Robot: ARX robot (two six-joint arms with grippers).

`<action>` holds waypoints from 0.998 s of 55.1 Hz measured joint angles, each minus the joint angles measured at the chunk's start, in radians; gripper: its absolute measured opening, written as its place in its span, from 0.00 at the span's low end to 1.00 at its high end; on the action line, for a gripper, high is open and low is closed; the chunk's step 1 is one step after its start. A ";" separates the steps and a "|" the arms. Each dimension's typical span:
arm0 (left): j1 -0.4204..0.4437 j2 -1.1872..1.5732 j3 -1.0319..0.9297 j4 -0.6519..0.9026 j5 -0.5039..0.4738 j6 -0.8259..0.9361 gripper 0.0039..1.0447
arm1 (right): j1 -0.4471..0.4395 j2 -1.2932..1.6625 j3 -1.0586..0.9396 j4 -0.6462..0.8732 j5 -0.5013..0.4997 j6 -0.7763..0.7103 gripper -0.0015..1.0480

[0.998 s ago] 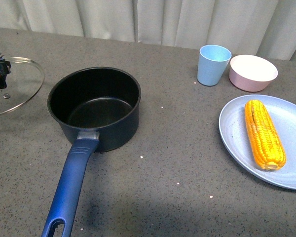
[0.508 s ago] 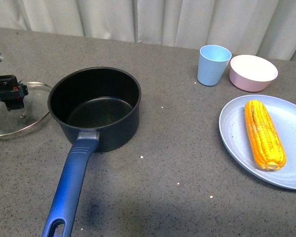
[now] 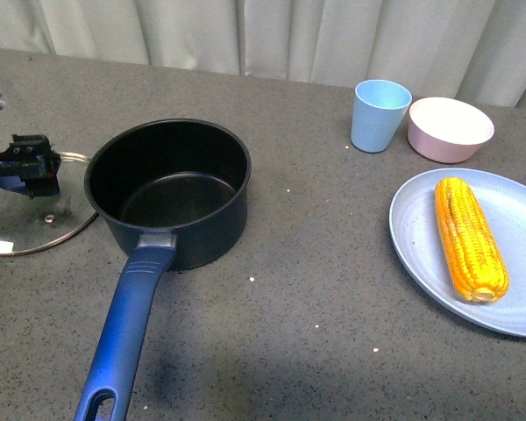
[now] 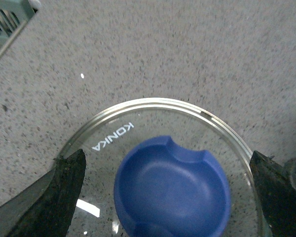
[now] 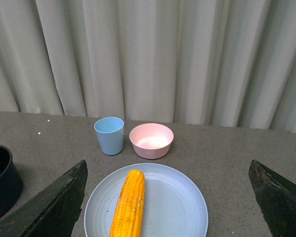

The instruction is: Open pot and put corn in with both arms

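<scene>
The dark navy pot (image 3: 168, 189) stands open on the grey table, its long blue handle (image 3: 123, 333) pointing toward me. Its glass lid (image 3: 22, 224) with a blue knob (image 4: 171, 190) lies flat on the table left of the pot. My left gripper (image 3: 26, 167) is open, its jaws wide on either side of the knob without touching it (image 4: 167, 197). The yellow corn (image 3: 469, 237) lies on a light blue plate (image 3: 421, 246) at the right and also shows in the right wrist view (image 5: 128, 203). My right gripper (image 5: 167, 207) is open, well short of the corn.
A light blue cup (image 3: 379, 115) and a pink bowl (image 3: 449, 129) stand behind the plate. A white curtain hangs along the table's far edge. A teal slatted object (image 4: 7, 19) sits off beyond the lid.
The left gripper moved the lid rightward toward the pot, set it flat on the table and let go of the knob. The pot and corn have not moved.
</scene>
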 joint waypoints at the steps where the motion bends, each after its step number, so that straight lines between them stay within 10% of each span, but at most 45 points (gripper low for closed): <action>1: 0.000 -0.020 -0.009 0.000 -0.009 -0.003 0.94 | 0.000 0.000 0.000 0.000 0.000 0.000 0.91; 22: -0.021 -0.570 -0.194 -0.154 -0.183 -0.091 0.93 | 0.000 0.000 0.000 0.000 0.000 0.000 0.91; 29: -0.034 -0.724 -0.343 0.058 -0.008 -0.060 0.73 | 0.000 0.000 0.000 0.000 0.000 0.000 0.91; 55: -0.134 -0.982 -0.632 0.088 -0.092 -0.043 0.04 | 0.000 0.000 0.000 0.000 0.000 0.000 0.91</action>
